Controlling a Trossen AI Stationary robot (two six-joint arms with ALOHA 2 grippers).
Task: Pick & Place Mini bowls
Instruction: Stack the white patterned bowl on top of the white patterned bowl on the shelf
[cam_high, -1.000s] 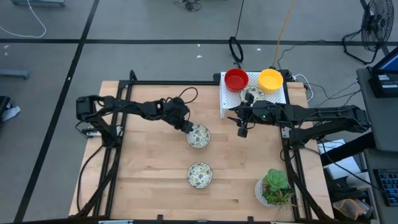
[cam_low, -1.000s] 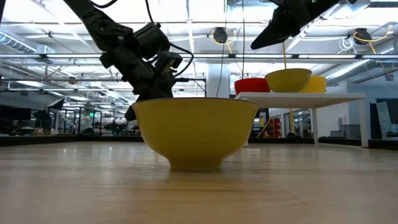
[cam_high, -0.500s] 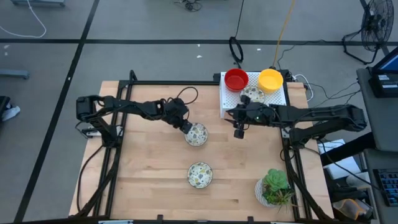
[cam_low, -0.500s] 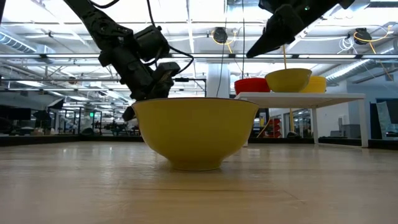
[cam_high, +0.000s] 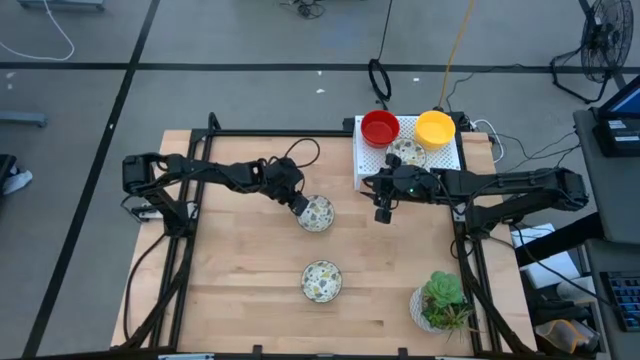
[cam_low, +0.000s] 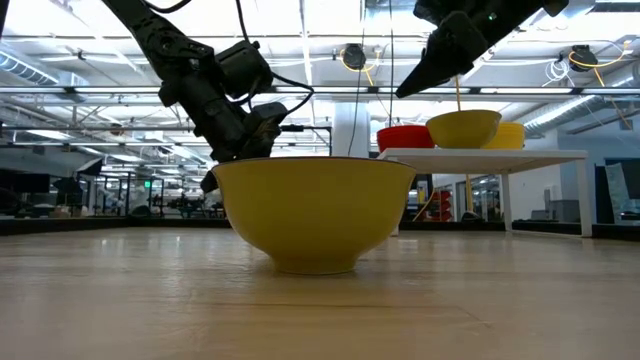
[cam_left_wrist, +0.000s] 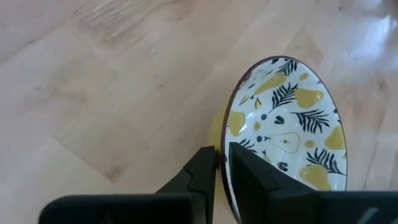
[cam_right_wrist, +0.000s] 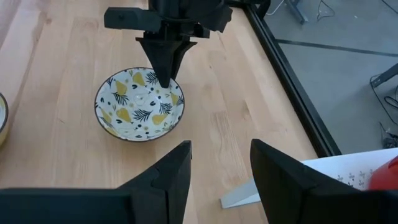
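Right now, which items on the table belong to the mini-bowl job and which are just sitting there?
Job:
patterned bowl, its rim pinched by the left gripper
patterned bowl nearer the front edge
patterned bowl on the rack
red bowl
yellow bowl
right gripper, fingers open

Bystanders:
potted plant
white rack

Left tool pinches the patterned bowl's rim — one finger inside (bowl tilted) — above the wooden table.

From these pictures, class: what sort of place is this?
Probably a robotics lab or workshop in a large industrial hall. A wooden table carries two robot arms, cables trail across a grey taped floor, and the low view shows a high ceiling with strip lights.
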